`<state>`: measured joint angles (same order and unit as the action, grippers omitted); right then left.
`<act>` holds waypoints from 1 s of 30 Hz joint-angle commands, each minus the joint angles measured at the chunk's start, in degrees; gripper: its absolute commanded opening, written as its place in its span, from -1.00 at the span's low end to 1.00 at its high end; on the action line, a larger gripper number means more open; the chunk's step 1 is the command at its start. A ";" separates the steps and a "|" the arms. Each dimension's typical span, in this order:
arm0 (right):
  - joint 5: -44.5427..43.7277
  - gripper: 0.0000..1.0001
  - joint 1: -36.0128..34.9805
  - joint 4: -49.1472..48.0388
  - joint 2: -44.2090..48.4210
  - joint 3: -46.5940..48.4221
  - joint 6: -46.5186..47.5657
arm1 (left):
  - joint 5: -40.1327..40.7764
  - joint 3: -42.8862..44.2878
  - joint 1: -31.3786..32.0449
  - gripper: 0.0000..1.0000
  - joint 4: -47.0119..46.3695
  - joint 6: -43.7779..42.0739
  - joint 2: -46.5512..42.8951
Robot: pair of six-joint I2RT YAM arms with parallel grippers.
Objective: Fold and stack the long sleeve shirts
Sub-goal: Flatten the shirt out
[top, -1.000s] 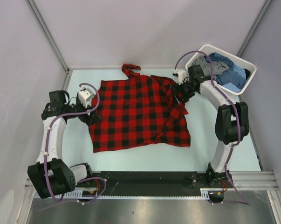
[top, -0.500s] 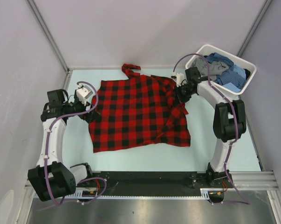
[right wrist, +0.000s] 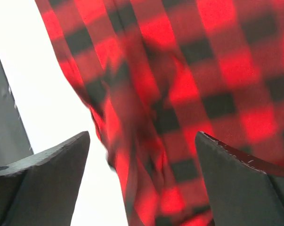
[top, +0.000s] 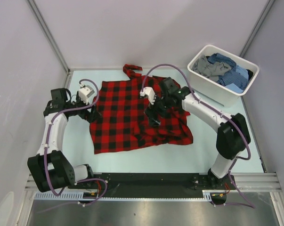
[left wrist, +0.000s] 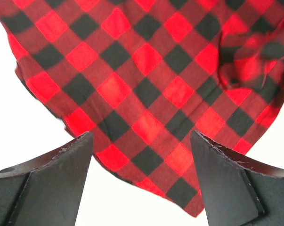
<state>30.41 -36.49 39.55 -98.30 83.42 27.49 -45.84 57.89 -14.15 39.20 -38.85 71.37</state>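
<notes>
Check shirt lies mid-worktop, right side rumpled inward. Left claw gapes at its left edge; right claw gapes over the rumple. A fold now likely traps creases.

The red-and-black shirt carried a bold check of red and black squares over all its cloth. The table was a pale blue-green. The tub was white. In it the blue shirt had a check pattern, and the grey shirt was plain. The left arm and the right arm had white links and black joints, and the cables were purple. The left gripper and the right gripper had black fingers. The walls were a pale grey-lilac.
</notes>
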 commanded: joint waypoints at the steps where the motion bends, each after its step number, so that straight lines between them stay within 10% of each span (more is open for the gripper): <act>1: 5.44 0.99 13.35 10.72 3.54 0.44 2.23 | 4.70 0.66 0.18 0.77 3.86 -5.43 1.57; 11: -11.15 0.38 23.48 2.20 2.25 -12.83 -3.31 | 20.70 -7.17 0.00 0.61 1.15 -1.06 7.28; 30: -13.73 0.17 27.17 4.65 -2.33 -16.80 -6.83 | 22.90 -4.81 -2.28 0.29 1.58 13.80 20.12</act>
<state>15.73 -10.68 42.68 -99.15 66.43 21.41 -22.85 50.39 -15.42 42.11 -28.91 89.93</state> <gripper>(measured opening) 0.606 0.658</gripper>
